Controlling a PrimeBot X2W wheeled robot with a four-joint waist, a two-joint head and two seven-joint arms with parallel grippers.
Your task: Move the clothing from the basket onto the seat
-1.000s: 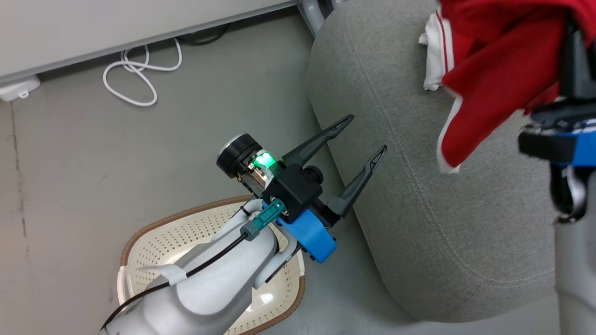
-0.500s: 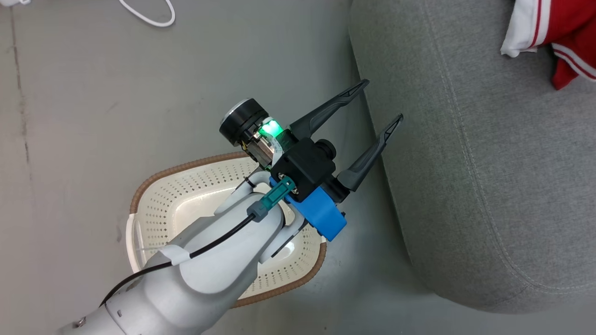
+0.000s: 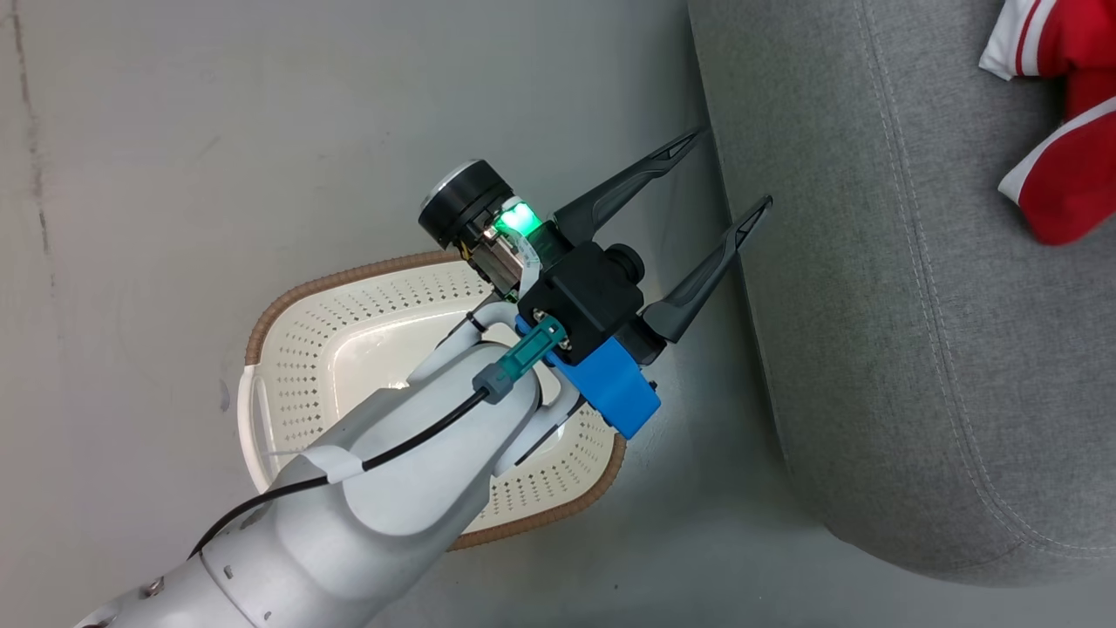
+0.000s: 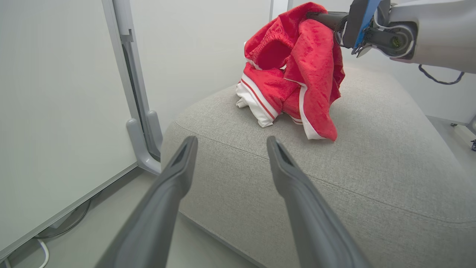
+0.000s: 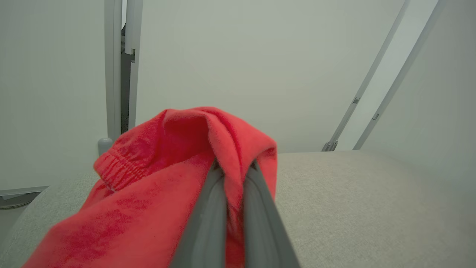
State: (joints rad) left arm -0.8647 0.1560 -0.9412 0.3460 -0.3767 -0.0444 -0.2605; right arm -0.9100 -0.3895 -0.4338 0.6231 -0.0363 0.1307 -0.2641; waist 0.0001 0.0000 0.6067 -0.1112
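Observation:
My left gripper (image 3: 732,170) is open and holds nothing, its tips at the edge of the grey seat (image 3: 915,305). Behind it on the floor stands the cream basket (image 3: 349,296); my left forearm covers part of it, and the part that shows is bare. The red clothing (image 3: 1064,174) lies at the seat's far right. In the left wrist view, my left gripper (image 4: 230,143) points at the seat (image 4: 372,167). One garment (image 4: 260,100) lies bunched there. My right gripper (image 4: 318,15) holds another (image 4: 316,74) up above it. My right gripper (image 5: 234,165) is shut on that clothing (image 5: 148,178) over the seat (image 5: 353,201).
Grey floor (image 3: 174,174) surrounds the basket and runs between it and the seat. White wall panels with a grey metal post (image 4: 139,126) stand behind the seat's left end. A white cable (image 4: 41,257) lies on the floor by the wall.
The head camera has tilted and turned, so the basket sits higher and the right gripper has left that view. The left gripper stays open.

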